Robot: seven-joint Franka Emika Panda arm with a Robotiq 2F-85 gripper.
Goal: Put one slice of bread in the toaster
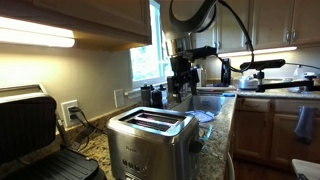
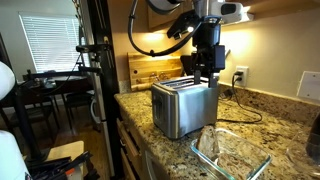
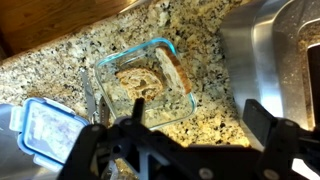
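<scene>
The brushed steel toaster [image 1: 150,135] [image 2: 185,106] stands on the granite counter with its two top slots empty; in the wrist view its side [image 3: 268,55] fills the right. Bread slices [image 3: 142,80] [image 2: 226,150] lie in a clear glass container [image 3: 178,70] on the counter beside the toaster. My gripper [image 1: 180,88] [image 2: 205,74] [image 3: 198,125] hangs open in the air above the counter, between the toaster and the container, with nothing between its fingers.
A blue-rimmed lid [image 3: 45,130] lies next to the container. A black contact grill [image 1: 30,130] stands at the counter's near end. A wooden cutting board [image 2: 152,70] leans against the back wall. A kettle [image 1: 250,72] and a sink are further along.
</scene>
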